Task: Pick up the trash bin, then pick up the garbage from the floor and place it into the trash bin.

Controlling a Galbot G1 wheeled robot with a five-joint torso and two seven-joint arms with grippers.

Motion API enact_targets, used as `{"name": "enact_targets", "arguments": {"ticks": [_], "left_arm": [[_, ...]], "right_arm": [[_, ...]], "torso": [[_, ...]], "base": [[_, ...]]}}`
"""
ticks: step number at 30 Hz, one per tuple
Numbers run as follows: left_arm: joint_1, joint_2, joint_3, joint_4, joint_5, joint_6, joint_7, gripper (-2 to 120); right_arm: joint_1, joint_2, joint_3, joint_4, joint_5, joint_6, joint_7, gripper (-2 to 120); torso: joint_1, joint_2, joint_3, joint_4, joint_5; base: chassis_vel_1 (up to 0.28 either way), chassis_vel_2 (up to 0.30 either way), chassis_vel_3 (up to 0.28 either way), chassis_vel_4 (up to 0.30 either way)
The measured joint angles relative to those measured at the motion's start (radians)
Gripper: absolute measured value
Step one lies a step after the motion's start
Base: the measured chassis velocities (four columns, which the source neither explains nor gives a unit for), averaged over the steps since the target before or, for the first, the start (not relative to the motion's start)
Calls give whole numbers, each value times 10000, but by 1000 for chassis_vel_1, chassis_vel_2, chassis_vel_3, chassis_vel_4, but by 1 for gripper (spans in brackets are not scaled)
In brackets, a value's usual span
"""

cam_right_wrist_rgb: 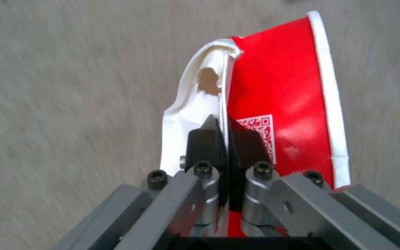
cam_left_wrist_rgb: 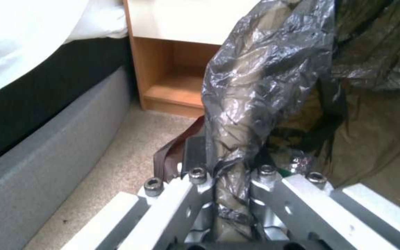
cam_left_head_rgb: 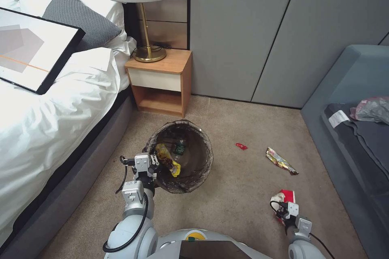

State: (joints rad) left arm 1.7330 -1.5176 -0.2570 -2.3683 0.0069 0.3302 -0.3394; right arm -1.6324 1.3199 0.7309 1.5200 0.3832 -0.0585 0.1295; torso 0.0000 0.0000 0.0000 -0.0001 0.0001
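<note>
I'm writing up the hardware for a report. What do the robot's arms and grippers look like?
Both arms have rounded, glossy white-grey shells, with a black cable looping along the outside. The left gripper and right gripper are built of silver-grey metal link bars joined by black hex-socket bolts. The fingertips are black, wedge-shaped pads. A small white label sits on the left wrist housing.

Against the beige carpet [cam_left_head_rgb: 235, 194], the trash bin [cam_left_head_rgb: 180, 156] wears a glossy brown-black liner, holding a yellow wrapper [cam_left_head_rgb: 168, 158] and a green-labelled bottle [cam_left_head_rgb: 179, 147]. Right of the bin lie a red scrap [cam_left_head_rgb: 241, 146] and a multicoloured wrapper [cam_left_head_rgb: 281, 160]; nearer, a red-and-white paper cup [cam_right_wrist_rgb: 278, 104] shows a QR pattern.
</note>
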Motion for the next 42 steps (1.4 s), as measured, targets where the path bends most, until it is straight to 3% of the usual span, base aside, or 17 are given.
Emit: {"name": "enact_targets", "arguments": {"ticks": [6,7,8,9,11,19,22,23,25,29,34,42], "left_arm": [[0,0,0,0,0,0,1,3],[-4,1,-1,1,0,0,-1,3],[-4,1,-1,1,0,0,-1,3],[0,-1,8,1,0,0,3,3],[-1,0,-2,0,0,-1,-1,3],[0,-1,1,1,0,-1,1,3],[0,0,0,1,0,0,0,3],[0,0,0,1,0,0,0,3],[-1,0,0,1,0,0,0,3],[0,0,-1,0,0,0,0,3],[0,0,0,1,0,-1,0,3],[0,0,0,1,0,-1,0,3]], "right_arm": [[-183,48,11,711,-298,639,10,0],[-351,87,-85,1730,-286,1607,-216,0],[-351,87,-85,1730,-286,1607,-216,0],[-384,94,-140,2456,-189,2190,-567,0],[-527,86,-350,3584,179,2880,-1498,0],[-603,-270,-1166,6083,1194,3421,-3785,0],[-119,-834,-1941,7349,1981,3317,-6579,0],[-119,-834,-1941,7349,1981,3317,-6579,0],[442,-1375,-2624,7553,2222,2969,-8118,0],[918,-1702,-3301,7499,2143,2706,-8644,0],[1248,-1911,-4268,7078,1776,2513,-8665,0],[1533,-1786,-4756,6225,1366,2621,-8295,0]], "torso": [[0,-1,0,6,2],[0,-1,1,-12,2],[0,-1,1,-12,2],[0,0,-1,8,-11],[0,0,0,4,0],[1,0,0,-1,-4],[0,0,0,3,-3],[0,0,0,3,-3],[0,0,0,1,-2],[0,0,0,2,-1],[1,0,0,0,-1],[0,0,0,0,-1]], "base": [[0,0,0,0],[0,0,0,0],[0,0,0,0],[0,0,0,0],[0,0,0,0],[0,0,0,0],[0,0,0,0],[0,0,0,0],[0,0,0,0],[0,0,0,0],[0,0,0,0],[0,0,0,0]]}}
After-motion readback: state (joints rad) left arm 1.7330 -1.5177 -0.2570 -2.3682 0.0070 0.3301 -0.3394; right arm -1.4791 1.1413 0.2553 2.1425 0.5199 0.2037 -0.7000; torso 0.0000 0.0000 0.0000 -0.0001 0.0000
